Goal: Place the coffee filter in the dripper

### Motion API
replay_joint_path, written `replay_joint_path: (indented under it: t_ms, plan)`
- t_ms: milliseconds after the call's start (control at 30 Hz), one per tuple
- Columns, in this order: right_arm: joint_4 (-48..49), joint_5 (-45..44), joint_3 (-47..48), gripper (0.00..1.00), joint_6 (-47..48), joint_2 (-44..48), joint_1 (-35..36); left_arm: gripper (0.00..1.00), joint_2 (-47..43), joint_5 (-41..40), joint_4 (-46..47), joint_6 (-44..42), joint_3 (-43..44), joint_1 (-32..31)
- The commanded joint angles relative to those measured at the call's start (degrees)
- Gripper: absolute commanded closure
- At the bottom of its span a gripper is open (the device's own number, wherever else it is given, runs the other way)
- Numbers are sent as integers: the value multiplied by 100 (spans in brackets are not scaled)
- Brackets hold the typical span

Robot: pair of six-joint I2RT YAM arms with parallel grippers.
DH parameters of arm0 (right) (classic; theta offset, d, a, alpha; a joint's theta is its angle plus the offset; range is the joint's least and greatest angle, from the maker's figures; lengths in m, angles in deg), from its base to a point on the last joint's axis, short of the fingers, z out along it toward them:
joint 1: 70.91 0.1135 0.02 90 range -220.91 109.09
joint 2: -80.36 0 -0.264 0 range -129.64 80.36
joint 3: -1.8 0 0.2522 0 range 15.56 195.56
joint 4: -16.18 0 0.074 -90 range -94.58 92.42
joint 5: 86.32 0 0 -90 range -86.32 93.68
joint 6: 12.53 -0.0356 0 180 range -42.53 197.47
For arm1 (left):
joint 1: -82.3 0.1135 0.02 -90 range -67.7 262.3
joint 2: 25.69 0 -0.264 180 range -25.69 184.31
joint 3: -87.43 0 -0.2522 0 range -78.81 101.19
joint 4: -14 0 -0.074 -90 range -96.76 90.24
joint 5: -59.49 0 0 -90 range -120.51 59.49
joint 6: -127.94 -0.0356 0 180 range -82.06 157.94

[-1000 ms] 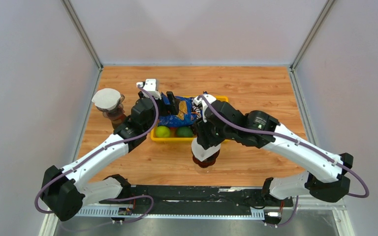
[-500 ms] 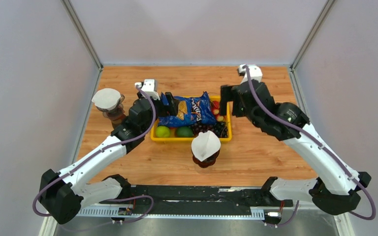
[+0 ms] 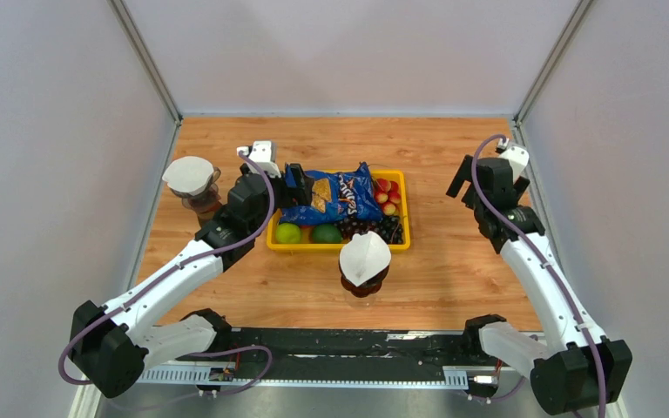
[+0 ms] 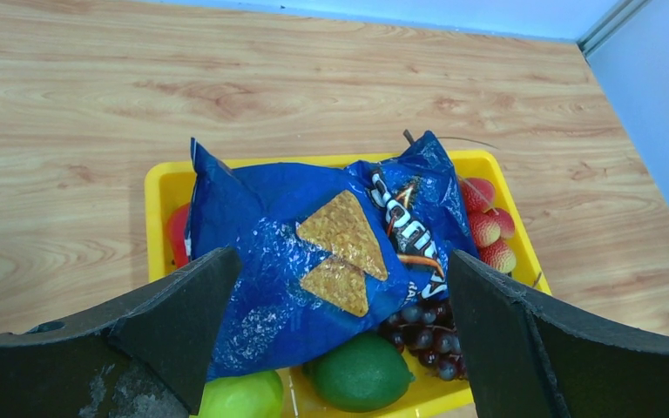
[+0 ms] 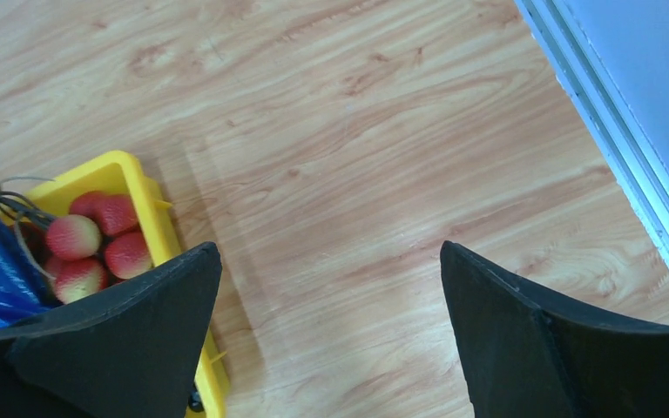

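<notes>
White paper, the coffee filter (image 3: 365, 252) sits on top of the brown dripper (image 3: 364, 285), just in front of the yellow tray (image 3: 340, 247) on the desk (image 3: 453, 270). The left hand (image 4: 340, 266) hangs wide open over the blue chip bag (image 4: 270, 218) in the tray. The right hand (image 5: 331, 257), jaws also spread and empty, is over the desk to the tray's right.

Both arms wear glossy white shells on their long links, with rounded black housings at every joint. The left arm (image 3: 174, 279) and the right arm (image 3: 544, 279) each carry a purple cable (image 3: 473, 170) that runs outside the shell and loops loosely. A small white camera block (image 3: 263, 157) tops each wrist. The left gripper (image 4: 341, 257) has matte black, wedge-shaped jaws, scuffed grey low on one side. The right gripper (image 5: 328, 248) has the same black jaws, cleaner.
</notes>
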Motion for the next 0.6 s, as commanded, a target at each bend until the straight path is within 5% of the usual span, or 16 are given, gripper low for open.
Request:
replay_joint_path:
  t_ms: [0,567]
  plan:
    - [1289,-467,-769,0,-186,277,-77,0,-53,-99,-87,156,58,35]
    - [1916,-977,-1825,0,-698,1110,-77,0,-362,-747,-667,369,-52,35]
